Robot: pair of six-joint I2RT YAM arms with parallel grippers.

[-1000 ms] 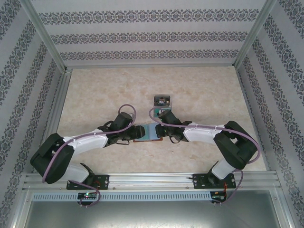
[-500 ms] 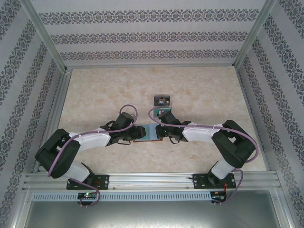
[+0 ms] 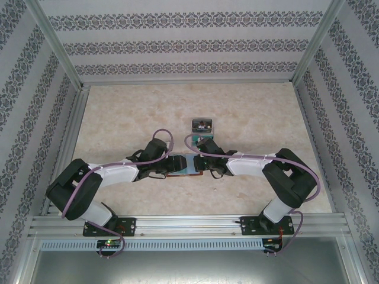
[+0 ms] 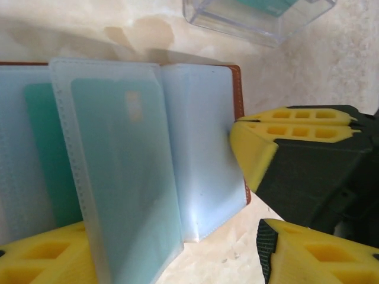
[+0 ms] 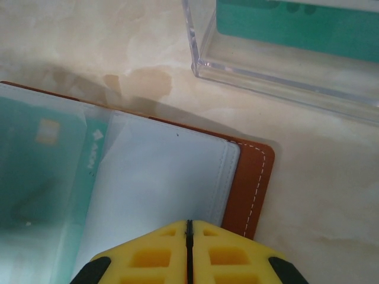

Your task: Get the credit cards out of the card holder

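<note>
The pale marbled table [image 3: 254, 112] has the card holder [image 3: 188, 164] spread open at the middle of the top view. Teal credit cards [image 4: 47, 154] sit in its sleeves, and one teal card [image 5: 296, 26] is in the clear box [image 5: 266, 71] behind, so I'd say most remains. The right gripper [image 5: 188, 228] is pinched closed, empty, pressing the holder's right edge, and the left gripper [image 3: 170, 165] stands parted around a lifted sleeve [image 4: 170, 207], unclasped; since a second ago the left arm has swung inward, holder unmoved
</note>
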